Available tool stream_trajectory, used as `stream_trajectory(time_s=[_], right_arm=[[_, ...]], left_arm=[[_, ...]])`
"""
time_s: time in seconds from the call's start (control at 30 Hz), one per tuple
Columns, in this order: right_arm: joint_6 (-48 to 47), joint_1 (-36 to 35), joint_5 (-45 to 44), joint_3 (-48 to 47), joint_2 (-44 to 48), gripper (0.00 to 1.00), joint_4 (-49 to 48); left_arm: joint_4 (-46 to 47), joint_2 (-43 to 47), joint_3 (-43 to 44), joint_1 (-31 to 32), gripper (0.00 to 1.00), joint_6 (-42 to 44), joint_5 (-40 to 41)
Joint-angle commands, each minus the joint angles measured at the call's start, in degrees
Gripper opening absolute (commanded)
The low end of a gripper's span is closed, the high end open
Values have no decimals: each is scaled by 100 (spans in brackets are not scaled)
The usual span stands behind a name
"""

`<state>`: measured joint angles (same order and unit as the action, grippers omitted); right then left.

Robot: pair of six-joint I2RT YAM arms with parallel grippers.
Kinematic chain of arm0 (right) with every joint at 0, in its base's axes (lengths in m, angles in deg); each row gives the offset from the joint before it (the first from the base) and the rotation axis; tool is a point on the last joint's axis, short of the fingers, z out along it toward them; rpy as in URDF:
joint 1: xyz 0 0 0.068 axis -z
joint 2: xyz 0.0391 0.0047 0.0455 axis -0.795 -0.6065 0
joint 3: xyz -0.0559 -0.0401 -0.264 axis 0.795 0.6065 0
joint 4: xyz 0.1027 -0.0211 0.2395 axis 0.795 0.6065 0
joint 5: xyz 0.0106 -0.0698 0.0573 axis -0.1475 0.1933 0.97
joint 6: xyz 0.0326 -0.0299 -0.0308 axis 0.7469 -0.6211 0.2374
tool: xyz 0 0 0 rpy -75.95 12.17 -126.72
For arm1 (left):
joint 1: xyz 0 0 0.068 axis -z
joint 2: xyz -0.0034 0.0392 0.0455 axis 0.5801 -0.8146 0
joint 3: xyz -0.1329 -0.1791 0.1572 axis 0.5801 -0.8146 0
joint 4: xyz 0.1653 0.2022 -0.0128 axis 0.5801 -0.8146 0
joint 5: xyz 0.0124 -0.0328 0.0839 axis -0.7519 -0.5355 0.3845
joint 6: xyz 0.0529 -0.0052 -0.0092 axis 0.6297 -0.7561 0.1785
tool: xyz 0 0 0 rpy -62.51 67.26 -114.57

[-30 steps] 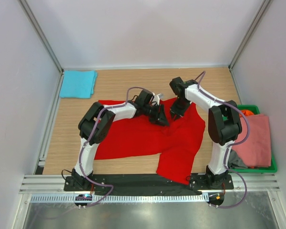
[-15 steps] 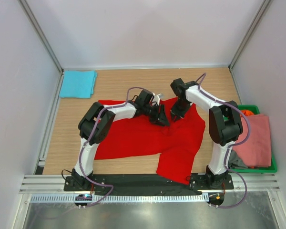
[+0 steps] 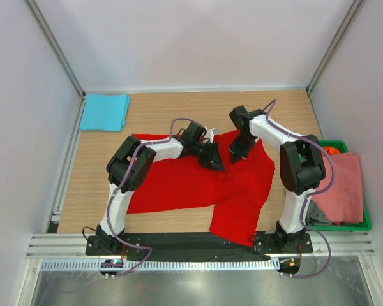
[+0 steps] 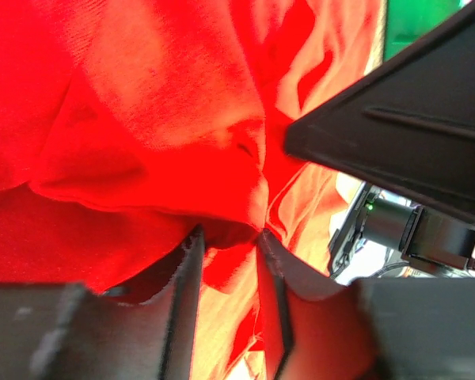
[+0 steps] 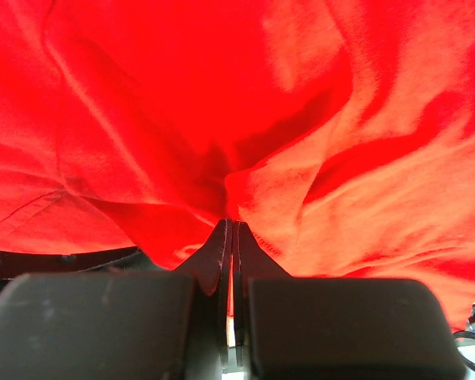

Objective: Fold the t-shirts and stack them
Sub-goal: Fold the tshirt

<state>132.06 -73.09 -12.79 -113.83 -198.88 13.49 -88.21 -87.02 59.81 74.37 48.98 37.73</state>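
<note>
Red t-shirt lay spread on the counter, unfolded. Right hand was clamped on a pinch of cloth. Left hand stood part-open astride a fold, apparently not gripping. Risk: lifting now would raise only 1 side, bunching the shirt.

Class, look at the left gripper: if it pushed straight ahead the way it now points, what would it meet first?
The red t-shirt: a bunched fold lies right at the tips of the left gripper. The right gripper seems to sit just beyond that fold, though depth is unclear.
</note>
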Motion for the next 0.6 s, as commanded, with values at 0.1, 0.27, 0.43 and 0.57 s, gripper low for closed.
stream_trajectory(time_s=[0.1, 0.27, 0.43, 0.57], right_arm=[[21, 127, -168, 85, 464, 1, 71], [-399, 170, -203, 41, 744, 1, 220], [-1410, 276, 85, 146, 1237, 1, 229], [-2307, 285, 534, 496, 1571, 1, 291]], left_arm=[[10, -115, 249, 11, 18, -17, -133], [-1052, -71, 697, -42, 0, -69, 69], [-1790, 52, 856, -121, 0, -210, -1], [-1879, 193, 829, -121, 0, -281, -98]])
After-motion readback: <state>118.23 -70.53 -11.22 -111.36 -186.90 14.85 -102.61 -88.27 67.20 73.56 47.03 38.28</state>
